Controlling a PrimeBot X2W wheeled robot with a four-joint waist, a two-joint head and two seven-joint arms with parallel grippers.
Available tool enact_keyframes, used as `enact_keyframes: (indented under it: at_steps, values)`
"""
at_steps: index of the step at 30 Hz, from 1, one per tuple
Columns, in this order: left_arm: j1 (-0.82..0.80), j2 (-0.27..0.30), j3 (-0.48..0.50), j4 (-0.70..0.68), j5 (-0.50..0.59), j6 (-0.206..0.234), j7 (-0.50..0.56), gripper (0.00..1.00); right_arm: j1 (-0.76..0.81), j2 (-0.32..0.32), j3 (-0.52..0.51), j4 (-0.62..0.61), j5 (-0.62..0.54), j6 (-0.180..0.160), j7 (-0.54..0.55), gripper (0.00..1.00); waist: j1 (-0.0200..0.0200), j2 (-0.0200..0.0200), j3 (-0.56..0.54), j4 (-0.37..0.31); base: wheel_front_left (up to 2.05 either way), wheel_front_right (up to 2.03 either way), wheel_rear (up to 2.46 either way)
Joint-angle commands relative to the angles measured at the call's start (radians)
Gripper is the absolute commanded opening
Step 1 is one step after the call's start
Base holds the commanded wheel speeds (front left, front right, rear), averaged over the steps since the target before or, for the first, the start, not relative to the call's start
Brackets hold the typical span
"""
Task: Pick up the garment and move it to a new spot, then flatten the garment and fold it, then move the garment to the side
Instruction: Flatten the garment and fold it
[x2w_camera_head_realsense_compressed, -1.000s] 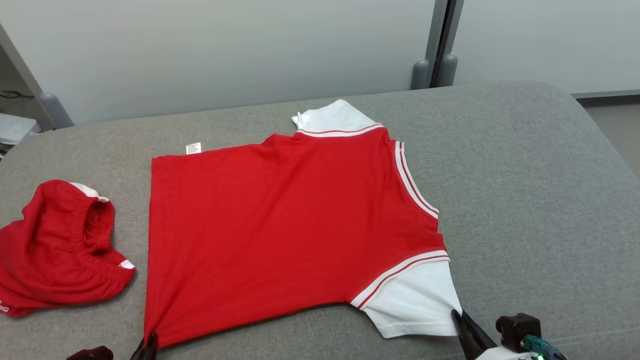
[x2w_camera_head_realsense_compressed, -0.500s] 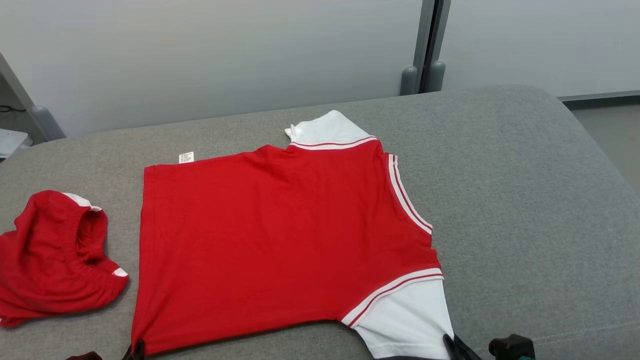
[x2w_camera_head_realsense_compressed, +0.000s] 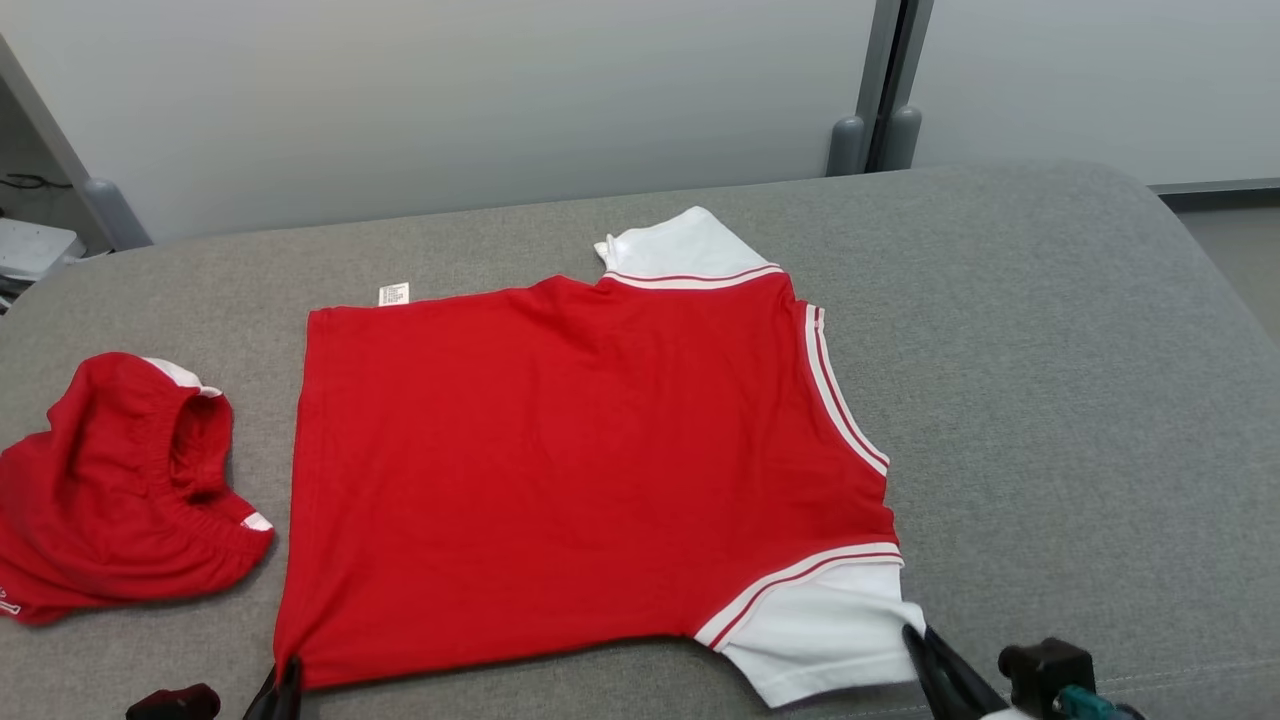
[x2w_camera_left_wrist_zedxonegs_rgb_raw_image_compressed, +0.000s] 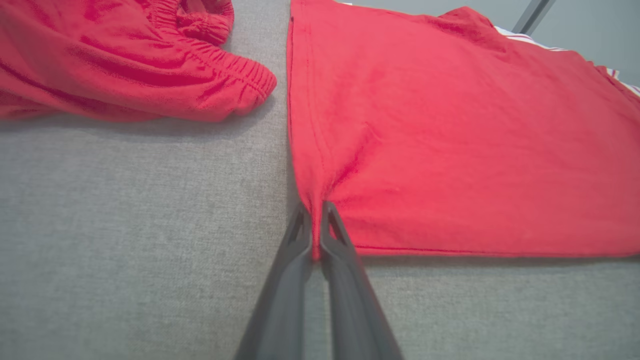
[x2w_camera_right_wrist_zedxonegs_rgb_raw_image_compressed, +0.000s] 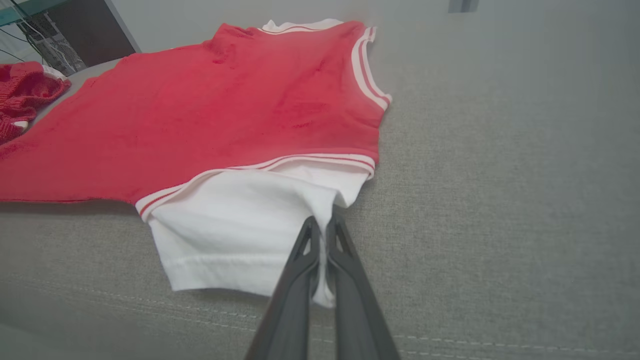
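Now the left claw (x2w_camera_left_wrist_zedxonegs_rgb_raw_image_compressed: 315, 225) is pinching the shirt (x2w_camera_head_realsense_compressed: 560, 470) at its 7 o'clock corner, the right claw (x2w_camera_right_wrist_zedxonegs_rgb_raw_image_compressed: 324, 227) pinching its 5 o'clock sleeve (x2w_camera_head_realsense_compressed: 825, 630).

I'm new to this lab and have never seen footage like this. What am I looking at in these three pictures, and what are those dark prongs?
This is a two-armed robot handling laundry. The wide picture comes from a camera on its head, looking down at a grey padded surface. The other two come from cameras on its wrists. Each looks along that arm's tool, which is two long dark fingers that pinch. A red shirt lies spread flat. A second, crumpled red garment lies apart from it on the robot's left. The left tool is shut on the shirt's near hem corner. The right tool is shut on the shirt's near white sleeve.
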Motion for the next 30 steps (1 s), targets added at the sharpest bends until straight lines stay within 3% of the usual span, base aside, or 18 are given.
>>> enact_keyframes:
  at_steps: [1, 11, 30]
  values:
    - [-0.04, 0.029, 0.023, -0.027, -0.01, 0.0, -0.006, 0.0, -0.049, -0.005, 0.009, -0.031, -0.017, -0.003, -0.019, 0.0, 0.0, -0.0001, 0.008, 0.007, 0.0, 0.0, 0.0]
    - [-0.151, 0.094, -0.094, -0.06, -0.097, 0.0, -0.006, 0.0, -0.234, 0.029, -0.112, -0.012, -0.137, -0.003, -0.024, 0.0, 0.0, -0.0001, 0.108, 0.04, 0.0, 0.0, 0.0]
    - [-0.382, 0.239, -0.279, -0.077, -0.254, 0.0, -0.006, 0.0, -0.543, 0.031, -0.06, 0.162, -0.109, -0.003, -0.063, 0.0, 0.0, -0.0001, 0.305, 0.04, 0.0, 0.0, 0.0]
